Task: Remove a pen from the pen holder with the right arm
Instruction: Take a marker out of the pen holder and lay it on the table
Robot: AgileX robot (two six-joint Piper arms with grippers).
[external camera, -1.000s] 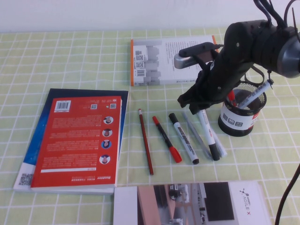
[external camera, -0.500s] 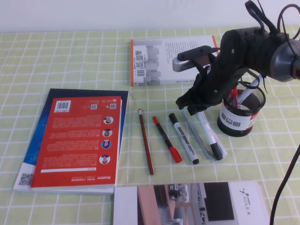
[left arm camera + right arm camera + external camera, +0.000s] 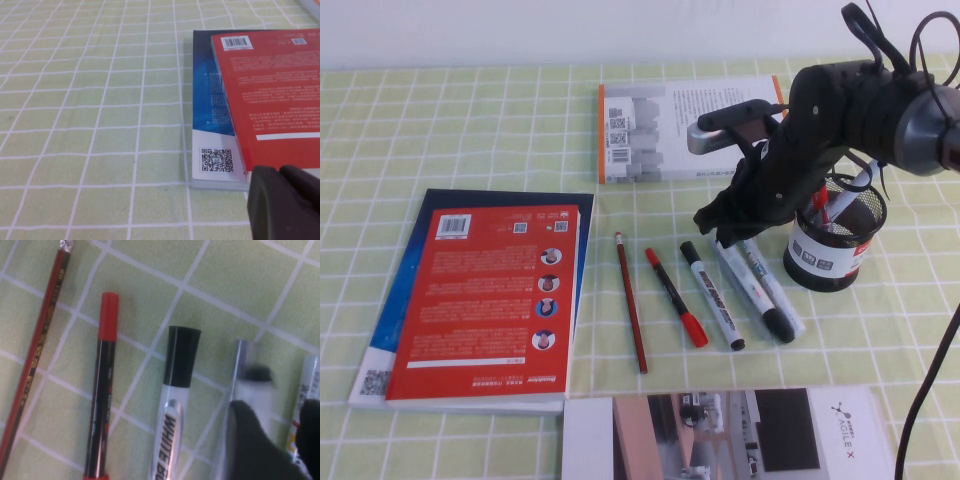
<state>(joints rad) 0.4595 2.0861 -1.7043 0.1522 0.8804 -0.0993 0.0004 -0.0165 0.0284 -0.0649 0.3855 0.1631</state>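
The black mesh pen holder [image 3: 835,250] stands at the right of the table with a few pens [image 3: 850,195] sticking out of it. My right gripper [image 3: 728,228] hangs low just left of the holder, over the row of pens lying on the cloth. A white marker with a black cap [image 3: 752,290] lies on the cloth directly below it. In the right wrist view this marker [image 3: 255,390] is blurred, and my right gripper [image 3: 285,440] stands open above it, fingers apart. My left gripper [image 3: 282,205] is shut, hovering by the near corner of the red book [image 3: 270,90].
Lying left of the white marker are a whiteboard marker [image 3: 712,292], a red pen [image 3: 675,297] and a pencil [image 3: 630,315]. A white pen [image 3: 782,300] lies on its right. A red book on a blue one [image 3: 490,300] lies at the left, a white book [image 3: 685,130] behind, a booklet [image 3: 720,435] at the front edge.
The right gripper's fingers have spread and let go of the white marker. It has dropped and now lies further left and more slanted. The arm itself barely moved.
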